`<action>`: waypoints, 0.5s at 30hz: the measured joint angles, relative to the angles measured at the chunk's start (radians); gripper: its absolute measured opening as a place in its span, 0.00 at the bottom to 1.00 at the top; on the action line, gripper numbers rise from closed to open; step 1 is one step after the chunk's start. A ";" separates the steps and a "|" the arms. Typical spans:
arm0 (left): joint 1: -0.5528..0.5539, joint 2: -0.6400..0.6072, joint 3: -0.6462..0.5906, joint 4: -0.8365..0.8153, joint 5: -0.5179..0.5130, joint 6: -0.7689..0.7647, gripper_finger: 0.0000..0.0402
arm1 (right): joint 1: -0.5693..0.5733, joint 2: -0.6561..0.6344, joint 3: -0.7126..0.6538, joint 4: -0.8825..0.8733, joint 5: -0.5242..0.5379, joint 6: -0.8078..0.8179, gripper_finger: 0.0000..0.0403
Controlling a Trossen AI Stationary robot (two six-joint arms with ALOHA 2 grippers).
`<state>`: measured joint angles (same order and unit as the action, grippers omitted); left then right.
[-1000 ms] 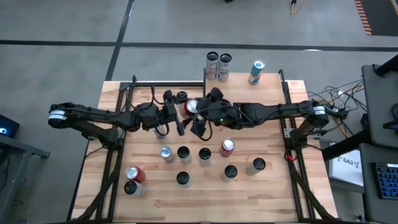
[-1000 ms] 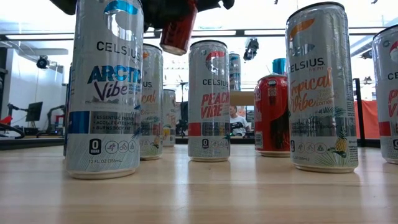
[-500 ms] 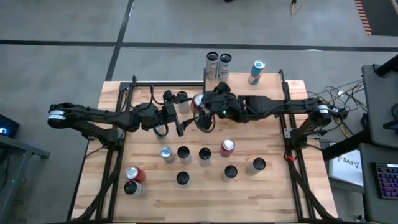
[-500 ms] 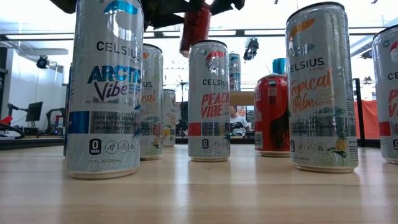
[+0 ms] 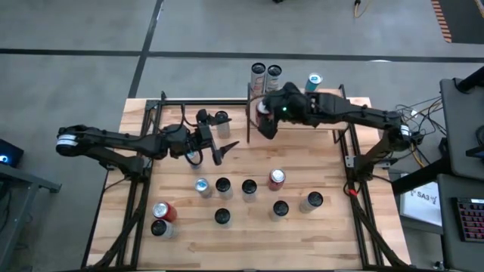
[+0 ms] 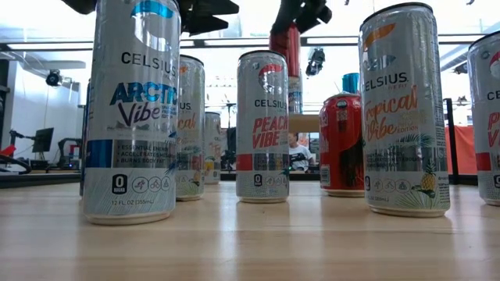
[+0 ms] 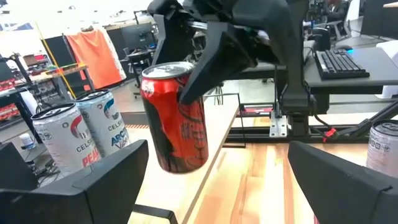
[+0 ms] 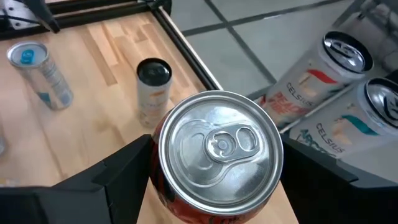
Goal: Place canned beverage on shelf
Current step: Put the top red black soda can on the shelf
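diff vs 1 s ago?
The right gripper, shut on the red can, carried it from mid-table toward the far edge, up to the shelf beside the two Celsius cans. The left gripper let that can go, jaws now open, and stayed mid-table. The cans standing on the table did not move.

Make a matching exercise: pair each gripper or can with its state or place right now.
Things:
1. left gripper
2. right gripper
3. red can
4. Arctic Vibe can

States:
a. standing on the table, nearest the low camera
b. open and empty over the table
c. carried in the air near the shelf
d. closed on a can

Pairs: 1-b, 2-d, 3-c, 4-a
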<state>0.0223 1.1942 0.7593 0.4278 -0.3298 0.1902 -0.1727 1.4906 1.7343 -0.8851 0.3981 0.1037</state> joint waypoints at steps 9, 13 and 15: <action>0.000 -0.058 0.000 -0.071 -0.001 -0.017 0.92 | -0.099 -0.145 -0.183 0.015 -0.027 0.037 0.73; 0.000 -0.097 0.000 -0.106 -0.001 -0.017 0.92 | -0.148 -0.223 -0.319 0.089 -0.036 0.064 0.73; 0.000 -0.118 0.000 -0.125 -0.001 -0.016 0.92 | -0.175 -0.263 -0.379 0.121 -0.039 0.080 0.73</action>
<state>0.0227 1.0760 0.7593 0.3029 -0.3309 0.1738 -0.3477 1.2276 1.3551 -0.7636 0.3588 0.1833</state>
